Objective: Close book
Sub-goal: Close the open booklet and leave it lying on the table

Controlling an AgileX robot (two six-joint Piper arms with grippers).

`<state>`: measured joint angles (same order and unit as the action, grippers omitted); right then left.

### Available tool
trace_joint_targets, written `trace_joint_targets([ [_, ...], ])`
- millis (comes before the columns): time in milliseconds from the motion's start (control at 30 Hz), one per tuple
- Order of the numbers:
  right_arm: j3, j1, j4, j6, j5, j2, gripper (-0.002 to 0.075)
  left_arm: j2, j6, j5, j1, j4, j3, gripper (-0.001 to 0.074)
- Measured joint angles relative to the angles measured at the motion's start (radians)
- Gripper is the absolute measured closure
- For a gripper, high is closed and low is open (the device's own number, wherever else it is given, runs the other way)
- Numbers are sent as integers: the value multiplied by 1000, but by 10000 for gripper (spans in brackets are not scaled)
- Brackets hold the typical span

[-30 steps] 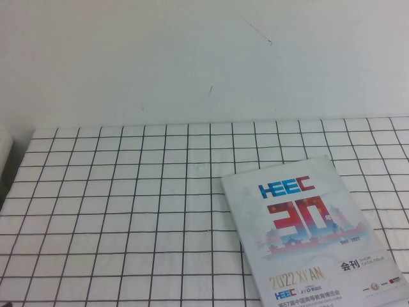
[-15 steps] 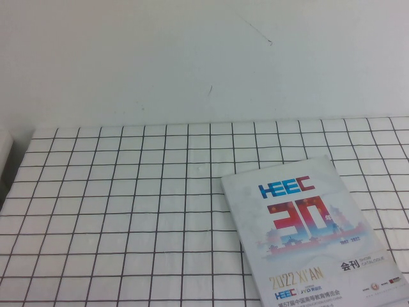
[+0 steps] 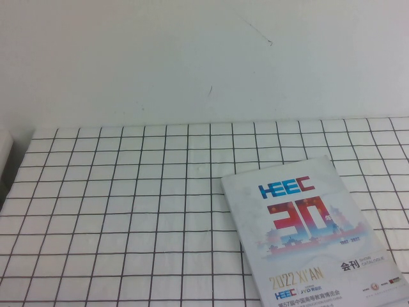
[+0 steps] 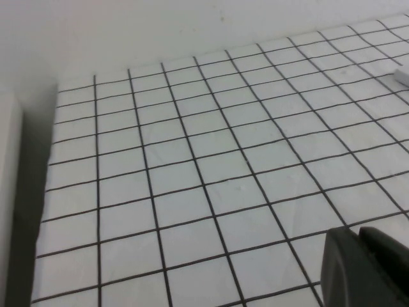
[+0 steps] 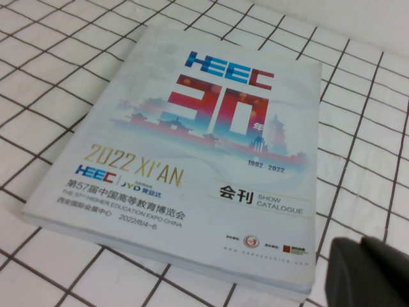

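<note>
High view: one book (image 3: 310,233), closed, front cover up, lying flat on the table (image 3: 128,211) at its near right, turned a little askew to the black grid of the white cloth. Its near end runs out of the picture.

Cover: pale grey-white and glossy, with a faint skyline drawn in red and blue across the middle.

Lettering, read from the right wrist view of the book (image 5: 192,160):
- "HEEC" in blue, the last letter red.
- A large "30" shading from red to blue.
- "1992 - 2022" in small print.
- "2022 XI'AN" in gold.
- "HEEC" and "JYD" logos over "第57届中国高等教育博览会".
- "THE 57th HIGHER EDUCATION EXPO CHINA" and "2022/8/4-6".
- "会刊 SHOW CATALOGUE".
- Small logos by one corner, too small for us to read.

Left gripper (image 4: 367,268): a dark mass over bare gridded cloth, well apart from the book. We cannot tell whether it is clasped or released.

Right gripper (image 5: 367,272): a dark mass just beside the cover corner with the small logos. We likewise cannot tell its state.
</note>
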<state>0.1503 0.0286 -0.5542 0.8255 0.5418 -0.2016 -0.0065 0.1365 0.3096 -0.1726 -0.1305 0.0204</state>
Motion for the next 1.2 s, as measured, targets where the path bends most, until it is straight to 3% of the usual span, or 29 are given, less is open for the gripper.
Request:
trace_joint_targets([
  [200,0,0,-1,0,0,0,729,-2,0,12,35,10,-3,738],
  [933,0,0,-1,0,0,0,729,-4,3,16,35,6,-3,738],
  [1200,0,0,-2,0,17,149,729,-4,3,16,35,6,-3,738],
])
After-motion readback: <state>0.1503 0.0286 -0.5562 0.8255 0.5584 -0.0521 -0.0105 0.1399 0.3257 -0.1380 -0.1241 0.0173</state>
